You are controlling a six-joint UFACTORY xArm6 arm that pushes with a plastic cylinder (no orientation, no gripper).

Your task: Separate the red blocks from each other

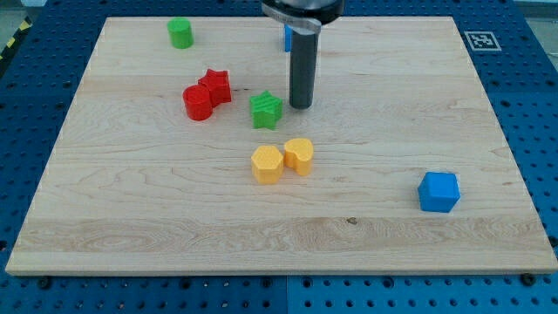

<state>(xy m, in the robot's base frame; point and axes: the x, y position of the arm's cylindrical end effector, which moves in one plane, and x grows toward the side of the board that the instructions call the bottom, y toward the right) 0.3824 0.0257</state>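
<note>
Two red blocks touch each other at the view's upper left: a red star-shaped block (215,85) and a rounder red block (198,102) just below and left of it. My tip (301,106) rests on the board to the right of a green star block (266,110), about a hundred pixels right of the red pair. The tip touches no block.
A green cylinder (180,33) stands near the top left. A blue block (286,37) is partly hidden behind the rod. Two yellow blocks (267,164) (299,155) sit side by side at the centre. A blue cube (438,192) lies at the lower right. The wooden board (131,218) ends on all sides.
</note>
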